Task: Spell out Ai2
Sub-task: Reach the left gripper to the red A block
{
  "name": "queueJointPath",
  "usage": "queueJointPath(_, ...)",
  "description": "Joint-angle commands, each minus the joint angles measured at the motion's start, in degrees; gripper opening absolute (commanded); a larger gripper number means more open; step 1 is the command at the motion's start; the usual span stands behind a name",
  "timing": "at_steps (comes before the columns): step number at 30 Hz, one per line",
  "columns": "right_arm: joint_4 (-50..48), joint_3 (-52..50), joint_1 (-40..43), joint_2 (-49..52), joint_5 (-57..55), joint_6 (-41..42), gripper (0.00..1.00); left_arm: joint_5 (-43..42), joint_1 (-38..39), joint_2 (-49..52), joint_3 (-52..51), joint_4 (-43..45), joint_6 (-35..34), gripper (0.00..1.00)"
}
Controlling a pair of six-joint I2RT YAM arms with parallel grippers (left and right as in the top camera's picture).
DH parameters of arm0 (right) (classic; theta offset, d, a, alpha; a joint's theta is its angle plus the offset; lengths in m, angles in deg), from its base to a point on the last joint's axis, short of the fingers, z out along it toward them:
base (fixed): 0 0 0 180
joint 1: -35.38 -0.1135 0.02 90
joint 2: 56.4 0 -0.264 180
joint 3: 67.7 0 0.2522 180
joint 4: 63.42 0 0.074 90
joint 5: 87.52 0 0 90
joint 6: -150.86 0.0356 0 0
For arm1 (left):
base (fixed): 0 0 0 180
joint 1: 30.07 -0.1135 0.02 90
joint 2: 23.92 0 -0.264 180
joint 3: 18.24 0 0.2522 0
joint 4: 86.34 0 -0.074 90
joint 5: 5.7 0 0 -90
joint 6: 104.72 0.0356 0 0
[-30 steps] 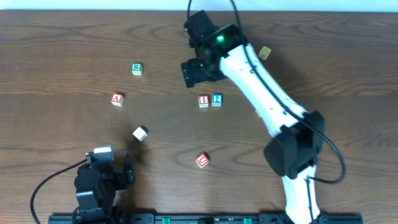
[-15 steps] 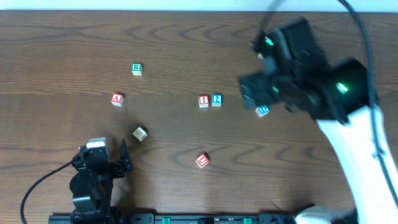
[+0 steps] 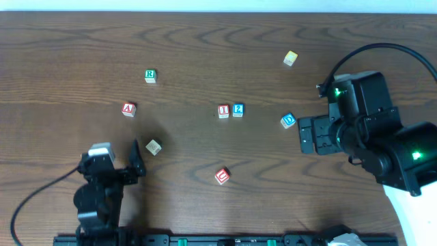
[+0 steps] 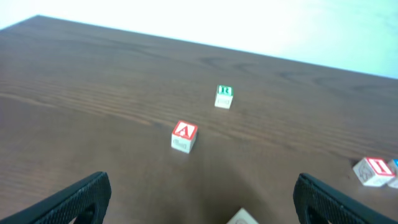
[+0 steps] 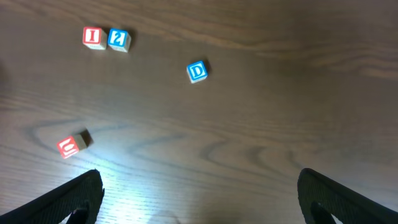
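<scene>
The red "A" cube [image 3: 128, 108] lies alone at the left; it also shows in the left wrist view [image 4: 184, 135]. The red "I" cube [image 3: 223, 111] and the blue "2" cube [image 3: 237, 109] stand side by side, touching, at the table's middle; both show in the right wrist view, the "I" [image 5: 93, 37] and the "2" [image 5: 118, 39]. My left gripper [image 3: 113, 160] [image 4: 199, 199] is open and empty, near the front left, well short of the "A". My right gripper [image 3: 312, 135] [image 5: 199, 199] is open and empty, held high at the right.
A green "R" cube [image 3: 150, 75] lies behind the "A". A plain wooden cube [image 3: 153, 147] lies just ahead of my left gripper. A blue "D" cube [image 3: 288, 121] lies right of the "2". A red "C" cube [image 3: 222, 175] is at the front middle, and a yellowish cube [image 3: 291, 59] at the back right.
My right arm has swung from behind the "I" and "2" cubes across to the right, uncovering the "D" cube. My left gripper has shifted slightly forward. No cube has moved.
</scene>
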Motion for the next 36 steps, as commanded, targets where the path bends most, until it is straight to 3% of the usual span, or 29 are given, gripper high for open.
queueJointPath(1, -0.94, -0.46, 0.39, 0.42, -1.95, -0.9, 0.99, -0.87, -0.28, 10.4, 0.31, 6.05, -0.85, 0.95)
queueJointPath(7, -1.49, -0.46, 0.39, 0.63, -1.9, -0.87, 0.99, 4.46, -0.28, 35.47, 10.49, 9.18, 4.2, 0.95)
queueJointPath(12, -1.49, -0.46, 0.39, 0.63, -1.7, -0.85, 0.99, 4.52, -0.28, 54.66, 25.64, 2.64, 11.93, 0.95)
queueJointPath(15, -1.49, -0.46, 0.39, 0.63, -1.7, -0.85, 0.99, 4.5, -0.28, 60.96, 31.78, -0.33, 15.69, 0.95)
queueJointPath(25, -1.49, -0.46, 0.39, 0.63, -1.7, -0.85, 0.99, 1.29, -0.28, 64.96, 34.58, 5.18, 16.68, 0.95)
queueJointPath(30, -1.49, -0.46, 0.39, 0.63, -1.7, -0.85, 0.99, -4.02, -0.28, 67.12, 34.58, 5.86, 16.55, 0.95)
queueJointPath(36, -1.46, -0.46, 0.39, 0.63, -1.7, -0.85, 0.99, -4.09, -0.28, 74.03, 36.06, 4.15, 16.52, 0.95)
